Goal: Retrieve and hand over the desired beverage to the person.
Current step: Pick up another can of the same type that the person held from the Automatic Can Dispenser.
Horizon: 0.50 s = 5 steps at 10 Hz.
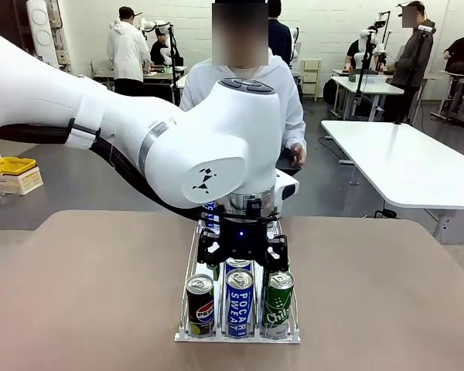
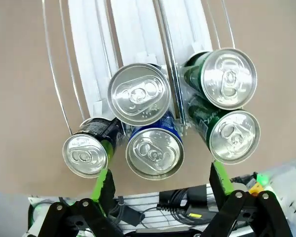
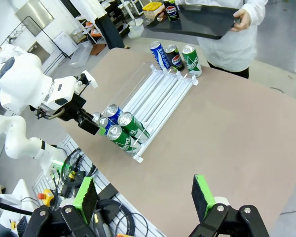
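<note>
Pocari Sweat can: it is standing at the near end of the rack's middle lane, right under the left gripper. Judging by that aim, this is the beverage you are going for.
Left gripper: its fingers are spreading wide and straddling the blue can from above, touching nothing and carrying nothing.
Why it is hanging there: you are centring the jaws over the can's top, so a straight drop is likely putting 1 pad on each side.
Why the cans are sitting so: the wire lanes are keeping each drink in its own row, tops facing up at the wrist camera.
Neighbours: the Pepsi can and the green can are crowding in on either side, and a second blue can is sitting just behind. The pads are getting little room.
Far end: 3 more cans are standing at the person's end of the rack.
Person: standing across the table, holding a black tray that is carrying 1 dark can; the handover is probably heading there.
Right gripper: hanging high, spread and empty, well apart from the rack.
In the way: the left arm is covering the rack's far half in the front view, so be checking clearance through the left wrist view.
</note>
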Each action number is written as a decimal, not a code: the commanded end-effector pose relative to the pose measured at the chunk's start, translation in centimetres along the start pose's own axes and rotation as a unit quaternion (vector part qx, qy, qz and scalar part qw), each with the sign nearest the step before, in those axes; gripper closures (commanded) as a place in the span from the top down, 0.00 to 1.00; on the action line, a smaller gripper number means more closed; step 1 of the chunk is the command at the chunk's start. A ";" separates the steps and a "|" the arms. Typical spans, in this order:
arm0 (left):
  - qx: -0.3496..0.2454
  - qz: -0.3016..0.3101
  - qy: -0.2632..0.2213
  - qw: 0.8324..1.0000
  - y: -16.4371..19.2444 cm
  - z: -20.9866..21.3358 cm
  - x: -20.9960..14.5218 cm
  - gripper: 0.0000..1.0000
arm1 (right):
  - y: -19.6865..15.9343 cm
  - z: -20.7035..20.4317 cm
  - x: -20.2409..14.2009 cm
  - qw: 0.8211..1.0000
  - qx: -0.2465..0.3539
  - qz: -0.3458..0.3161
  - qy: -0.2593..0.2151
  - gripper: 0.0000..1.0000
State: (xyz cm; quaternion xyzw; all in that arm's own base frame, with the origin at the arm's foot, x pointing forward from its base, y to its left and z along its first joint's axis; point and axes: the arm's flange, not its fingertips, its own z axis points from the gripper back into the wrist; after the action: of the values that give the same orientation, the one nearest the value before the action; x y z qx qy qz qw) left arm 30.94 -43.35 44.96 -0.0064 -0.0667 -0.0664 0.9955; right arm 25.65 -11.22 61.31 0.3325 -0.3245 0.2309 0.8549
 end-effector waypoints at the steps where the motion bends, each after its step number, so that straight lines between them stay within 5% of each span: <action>1: -0.003 -0.025 0.013 1.000 0.6 0.0 -0.1 1.00 | 0.0 -0.2 0.0 1.000 0.013 0.007 -0.009 1.00; 5: 0.006 -0.016 0.014 1.000 0.9 -1.0 0.9 1.00 | 0.0 -0.2 0.0 1.000 0.013 0.007 -0.009 1.00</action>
State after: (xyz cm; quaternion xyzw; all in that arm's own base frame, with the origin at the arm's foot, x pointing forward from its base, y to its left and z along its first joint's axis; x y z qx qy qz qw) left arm 31.91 -42.70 44.30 -0.0028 -0.0577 -0.0815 0.9950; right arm 25.65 -11.22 61.31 0.3325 -0.3245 0.2310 0.8549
